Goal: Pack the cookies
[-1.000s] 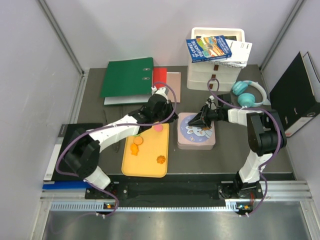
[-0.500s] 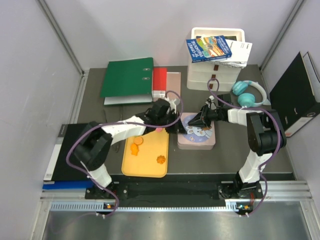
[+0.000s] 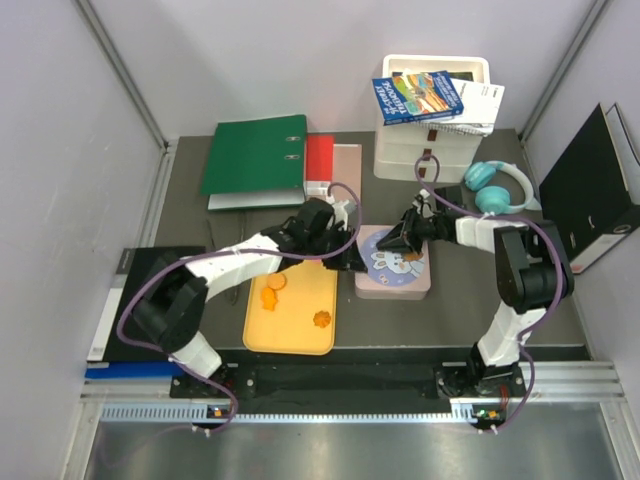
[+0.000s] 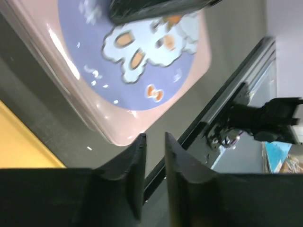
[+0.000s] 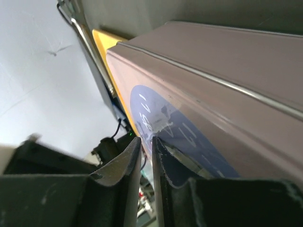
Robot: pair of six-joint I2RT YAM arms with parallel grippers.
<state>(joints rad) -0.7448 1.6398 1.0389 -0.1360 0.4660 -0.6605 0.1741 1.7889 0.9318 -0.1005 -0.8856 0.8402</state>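
While the pink tin (image 3: 393, 262) sits lidded, top view: three orange cookies (image 3: 275, 282) lie on the yellow tray (image 3: 295, 335), left of the tin. The left gripper (image 3: 350, 265) is at the tin's left edge and the right gripper (image 3: 398, 242) is over the tin.

Left wrist: jaws a slit apart, nothing between them, just off the tin's corner.

Right wrist: jaws nearly together at the tin's lid (image 5: 213, 90); cannot tell if they pinch it.

Risks: the grippers could clash above the tin. A slipped lid could shove the tin into the tray.

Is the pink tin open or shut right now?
Shut. The bunny lid covers the tin in the top view, and no gap shows along its seam in the right wrist view.
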